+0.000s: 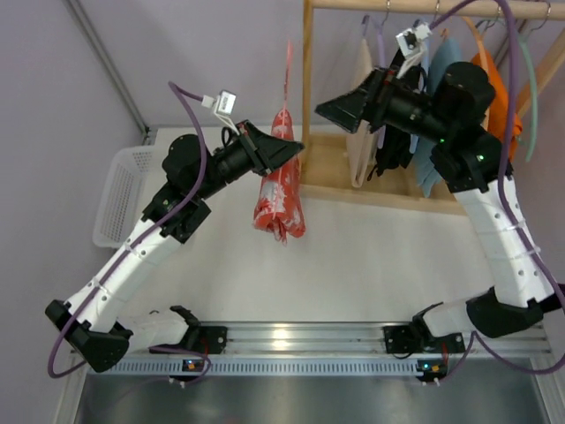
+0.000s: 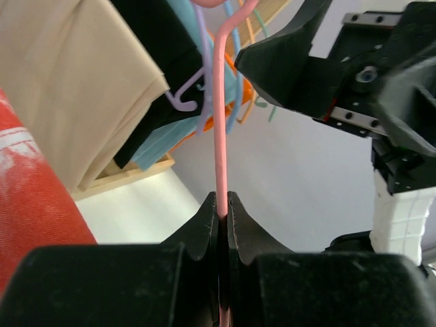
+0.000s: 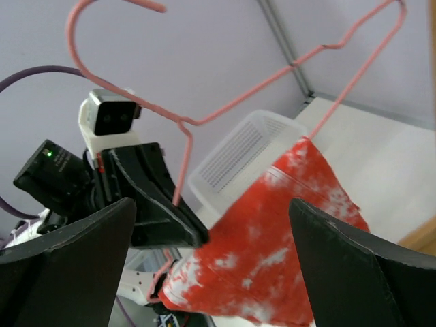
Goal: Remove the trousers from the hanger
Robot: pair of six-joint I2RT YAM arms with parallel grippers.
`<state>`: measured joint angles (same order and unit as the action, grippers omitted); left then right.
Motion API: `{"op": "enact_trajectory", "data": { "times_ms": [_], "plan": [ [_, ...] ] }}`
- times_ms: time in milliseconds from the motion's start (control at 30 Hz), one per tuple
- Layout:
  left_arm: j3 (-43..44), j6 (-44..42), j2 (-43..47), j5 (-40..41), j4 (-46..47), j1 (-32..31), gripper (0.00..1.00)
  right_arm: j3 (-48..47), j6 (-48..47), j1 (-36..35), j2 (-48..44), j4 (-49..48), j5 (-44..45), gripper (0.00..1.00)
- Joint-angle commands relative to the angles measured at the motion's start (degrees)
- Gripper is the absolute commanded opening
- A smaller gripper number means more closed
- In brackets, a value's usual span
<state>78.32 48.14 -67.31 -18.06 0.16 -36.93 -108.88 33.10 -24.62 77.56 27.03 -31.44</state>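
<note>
The white desk (image 1: 371, 265) fills the lower half of the top view, with a wooden rack (image 1: 307, 88) of other garments at the upper right and a white basket (image 1: 119, 199) at the left edge.

The trousers (image 1: 281, 199) hang at the centre of that view, above the desk and clear of the rack. They are folded over the lower wire of the hanger (image 1: 289, 71), whose pink loop rises towards the top edge. In the right wrist view the red cloth sits bunched at the lower centre, and the hanger is tilted across the upper half.

The left pincer (image 2: 221, 201) is clamped tight on the pink wire, which runs straight up from between its fingers. The right pincer (image 3: 212, 204) is spread wide and holds nothing. It faces the cloth from the right and does not touch it.

The step in hand looks like the right arm's reach for the hanger, to take it over from the left. It should:

- close on the wire, not on the cloth;
- pull away from the rack, towards open desk, once the left gripper has let go.

A shallow pinch on this soft cloth would probably slip.
</note>
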Motion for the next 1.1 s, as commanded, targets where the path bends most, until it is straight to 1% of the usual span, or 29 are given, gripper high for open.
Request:
{"op": "enact_trajectory", "data": {
  "times_ms": [0,33,67,167,267,400,600,667,700,733,800,833,900,933,1000,1033,1067],
  "plan": [
    [-0.10,-3.40,3.59,1.89,8.45,0.01,0.00,-5.90,-0.94,-7.09,2.94,-4.25,4.55,0.94],
    [-0.80,-3.58,4.02,1.98,8.45,0.10,0.00,-6.69,-0.85,-8.24,3.91,-4.70,4.63,0.92],
    [-1.15,-3.41,4.46,1.98,8.54,0.10,0.00,-6.87,-0.85,-10.69,5.31,-5.14,4.63,0.92],
    [-2.30,-3.23,5.69,1.72,8.54,0.19,0.00,-6.35,-0.59,-15.09,7.07,-5.93,5.25,0.91],
    [-3.09,-3.75,6.40,2.24,8.54,0.19,0.00,-5.12,1.34,-17.12,8.66,-6.46,5.42,0.90],
    [-3.88,-3.76,7.54,2.68,8.54,0.19,0.00,-4.15,4.42,-17.65,10.24,-6.99,5.69,0.85],
    [-4.50,-3.14,7.89,2.68,8.54,0.19,0.00,-5.29,5.75,-17.74,12.44,-7.95,5.95,0.83],
    [-4.32,-2.97,7.72,2.68,8.54,0.19,0.00,-5.29,6.44,-17.74,12.88,-9.00,5.78,0.81],
    [-4.32,-2.53,7.63,1.99,8.62,0.19,0.00,-5.12,6.80,-17.74,12.88,-10.66,5.69,0.78],
    [-4.32,-2.18,7.37,1.89,8.54,0.10,0.00,-4.68,7.15,-17.83,13.14,-11.72,5.69,0.72],
    [-4.41,-1.21,7.28,1.54,8.63,0.10,0.00,-4.32,8.20,-17.83,13.32,-13.13,6.13,0.65],
    [-4.50,-1.21,7.11,1.37,8.63,0.10,0.00,-4.32,8.47,-17.83,13.75,-13.92,6.13,0.57],
    [-4.41,-1.38,7.02,1.28,8.89,0.01,0.00,-4.32,9.08,-17.83,14.20,-14.19,6.04,0.49],
    [-4.41,-1.47,7.10,0.84,8.98,0.01,0.00,-4.15,9.26,-17.92,14.55,-14.46,6.13,0.42],
    [-4.41,-1.73,7.10,0.40,9.15,0.10,0.00,-4.32,9.61,-17.92,14.90,-14.55,5.95,0.32],
    [-4.67,-1.82,7.19,0.05,9.15,0.10,0.00,-4.41,9.70,-17.74,15.25,-14.72,5.60,0.19],
    [-4.93,-1.91,7.37,-0.21,9.07,0.10,0.02,-4.58,10.31,-17.74,15.34,-15.16,5.43,0.11]
  ]
}}
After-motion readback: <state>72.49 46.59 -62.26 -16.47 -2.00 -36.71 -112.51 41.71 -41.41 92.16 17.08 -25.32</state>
